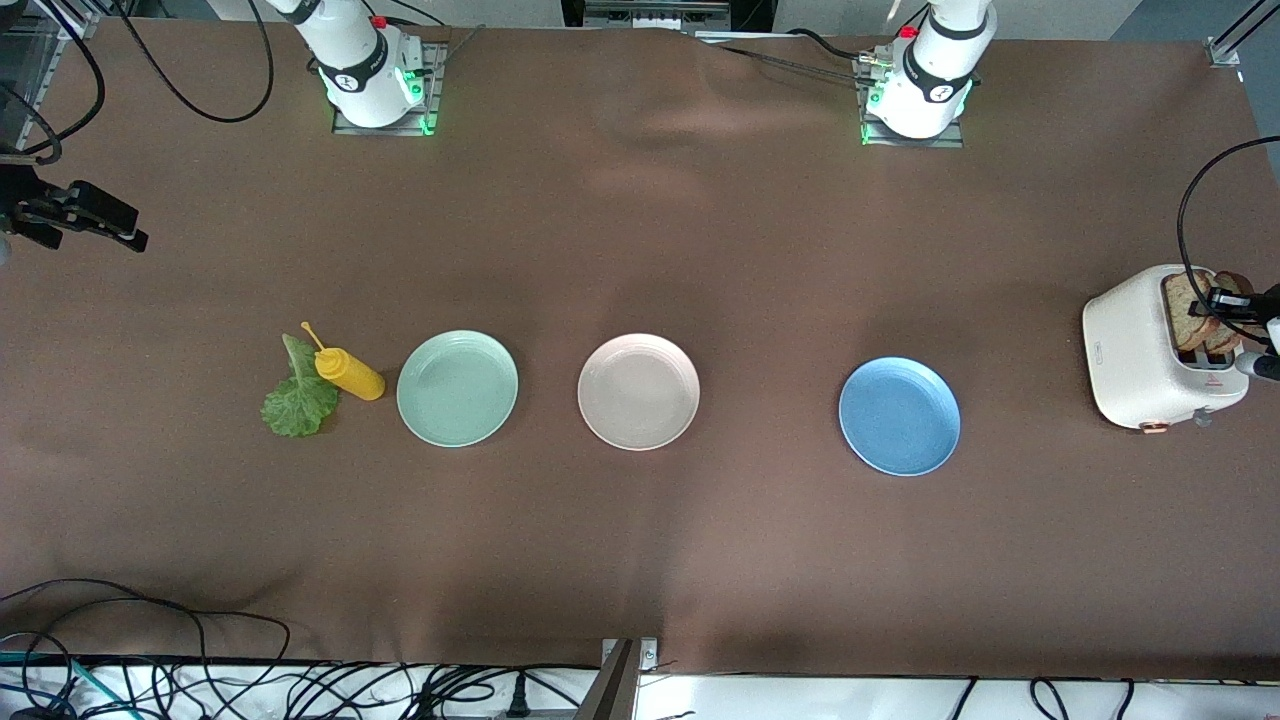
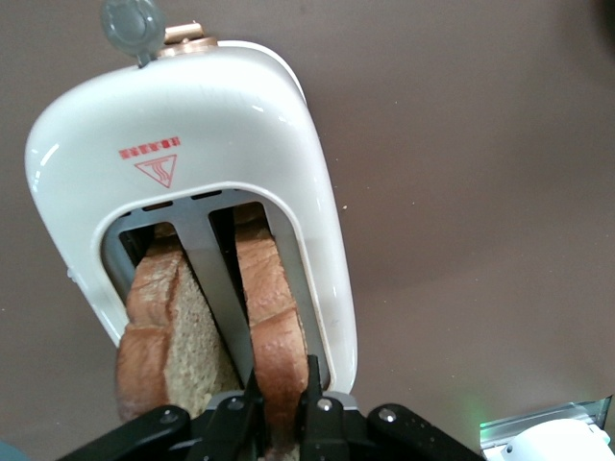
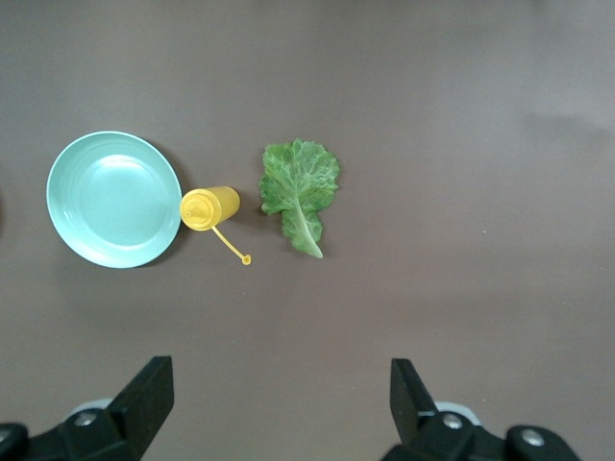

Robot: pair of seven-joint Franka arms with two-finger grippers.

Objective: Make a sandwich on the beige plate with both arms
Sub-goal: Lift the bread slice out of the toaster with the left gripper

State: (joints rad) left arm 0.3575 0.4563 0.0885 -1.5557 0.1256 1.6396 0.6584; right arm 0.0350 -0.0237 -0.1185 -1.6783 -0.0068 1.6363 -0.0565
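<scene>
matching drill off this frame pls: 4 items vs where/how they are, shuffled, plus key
1. beige plate
2. lettuce leaf
3. left gripper
4. right gripper

A. high over the table, above the leaf, open
B. between the mint-green plate and the blue plate, nothing on it
C. shut on a toast slice in the toaster
D. flat on the cloth beside the yellow bottle

Pairs: 1-B, 2-D, 3-C, 4-A
</scene>
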